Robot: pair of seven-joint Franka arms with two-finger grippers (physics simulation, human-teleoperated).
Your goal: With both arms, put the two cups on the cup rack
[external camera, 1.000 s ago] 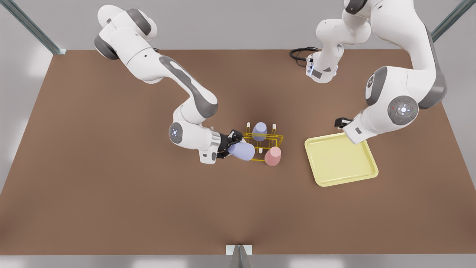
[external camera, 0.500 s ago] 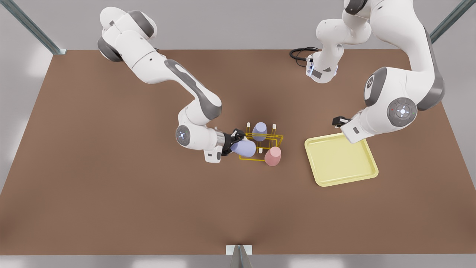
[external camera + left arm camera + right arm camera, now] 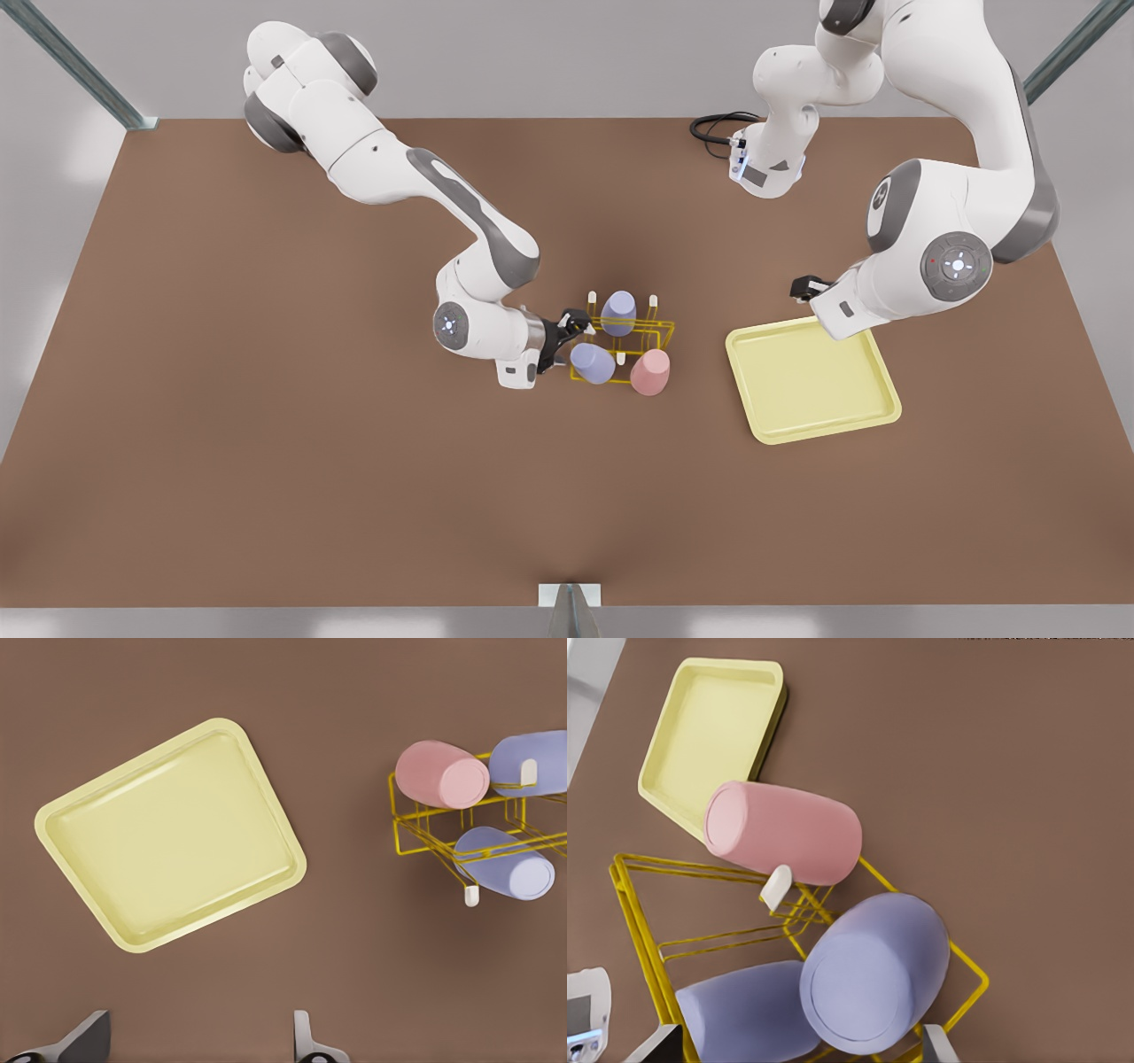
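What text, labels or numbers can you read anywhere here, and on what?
No readable text anywhere.
Salmon-pink cup, front lavender cup, back lavender cup, cup rack, tray: plain.
Arm joint disc: small lit marks, too small to read.
Right gripper at the rack, left gripper above the table near the tray: unmarked.

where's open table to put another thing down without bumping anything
Widest bare table: the whole stretch below the cup rack and tray in the front view. The tray's floor is bare too, near the open left tool. Crowded: the rack, with three cups on it and the open right tool beside.
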